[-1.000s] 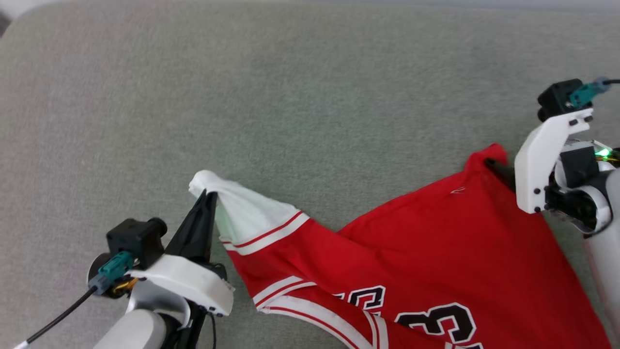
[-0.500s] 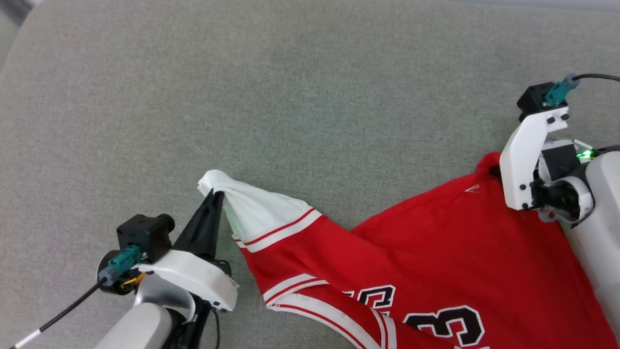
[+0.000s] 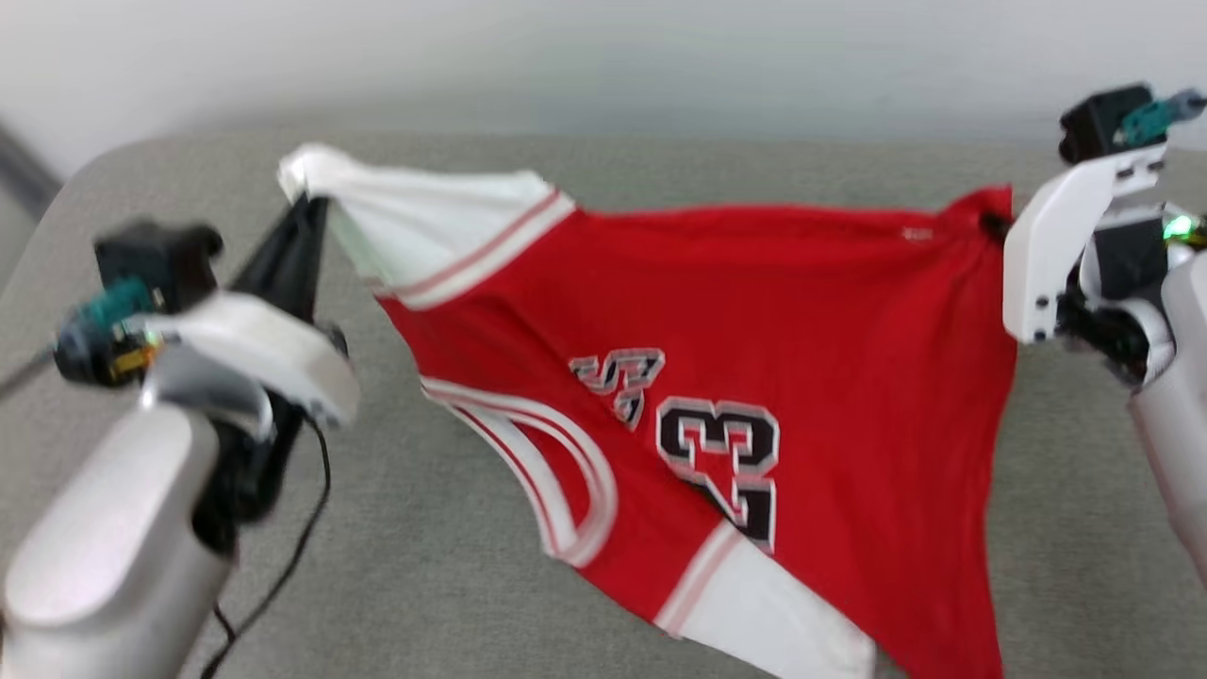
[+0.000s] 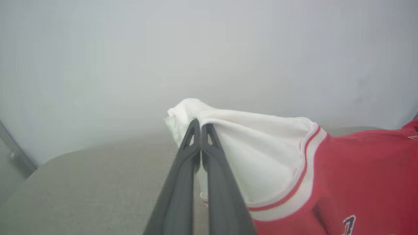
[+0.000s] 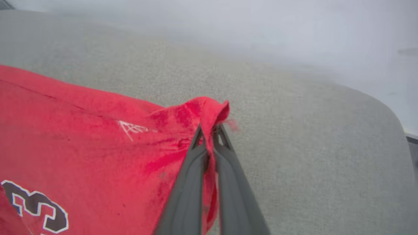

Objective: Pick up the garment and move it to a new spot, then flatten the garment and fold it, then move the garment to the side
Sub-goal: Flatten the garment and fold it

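The soft, floppy shirt (image 3: pixel 830 311) is pinched tight at two corners by left gripper (image 4: pixel 200 124) and right gripper (image 5: pixel 209 129)

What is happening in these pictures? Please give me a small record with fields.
thing held: red shirt, number 23
left pincer: shut on the white sleeve
right pincer: shut on a red corner
shirt's state: stretched between both pincers, lower part hanging down
surface below: grey cushion
contact with cushion: cannot tell
picture quality: head view blurred
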Robot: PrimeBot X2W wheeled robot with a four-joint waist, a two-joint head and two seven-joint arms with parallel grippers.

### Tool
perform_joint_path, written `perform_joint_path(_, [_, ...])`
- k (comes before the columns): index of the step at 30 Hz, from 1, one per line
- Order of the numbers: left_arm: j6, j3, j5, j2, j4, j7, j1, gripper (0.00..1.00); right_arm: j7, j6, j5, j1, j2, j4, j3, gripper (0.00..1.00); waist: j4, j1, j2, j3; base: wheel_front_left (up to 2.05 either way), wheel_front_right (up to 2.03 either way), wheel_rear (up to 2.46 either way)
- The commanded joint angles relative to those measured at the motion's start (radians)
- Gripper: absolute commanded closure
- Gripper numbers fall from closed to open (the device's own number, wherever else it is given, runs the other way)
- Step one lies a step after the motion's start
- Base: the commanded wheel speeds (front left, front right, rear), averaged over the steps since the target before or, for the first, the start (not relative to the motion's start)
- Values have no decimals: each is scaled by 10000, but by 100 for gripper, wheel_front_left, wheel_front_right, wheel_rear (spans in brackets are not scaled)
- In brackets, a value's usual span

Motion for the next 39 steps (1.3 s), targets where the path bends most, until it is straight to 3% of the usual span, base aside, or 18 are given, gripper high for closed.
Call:
perform_joint_path(1, [-127, 46, 22, -45, 360, 100, -669, 100, -308, -5, -173, -392, 101, 113, -104, 100, -365, -1, -1, -352, 0, 0, 0])
perform_joint_path(6, [-707, 19, 182, -251, 1858, 293, -2760, 100, -1053, -3, -632, -1414, 340, 602, -420, 100, -705, -1, -1, -314, 0, 0, 0])
perform_joint_path(11, [-1288, 153, 497, -326, 3134, 216, -5408, 100, -1849, -5, -1181, -3002, 431, 644, -949, 100, -935, -1, -1, 738, 0, 0, 0])
perform_joint_path(23, [-1923, 277, 1508, -405, 5213, -490, -10761, 100, -3378, -5, -2365, -6795, 360, 526, -1650, 100, -859, -1, -1, 3090, 0, 0, 0])
perform_joint_path(29, [-2172, 237, 1546, -557, 6186, -733, -11718, 100, -3634, -5, -2549, -7949, 441, 877, -1431, 100, -702, -1, -1, 4126, 0, 0, 0])
perform_joint_path(39, [-2712, 250, 907, -1151, 8080, -1312, -11281, 100, -4099, -5, -2246, -8097, 607, 2440, -867, 100, -448, -1, -1, 5087, 0, 0, 0])
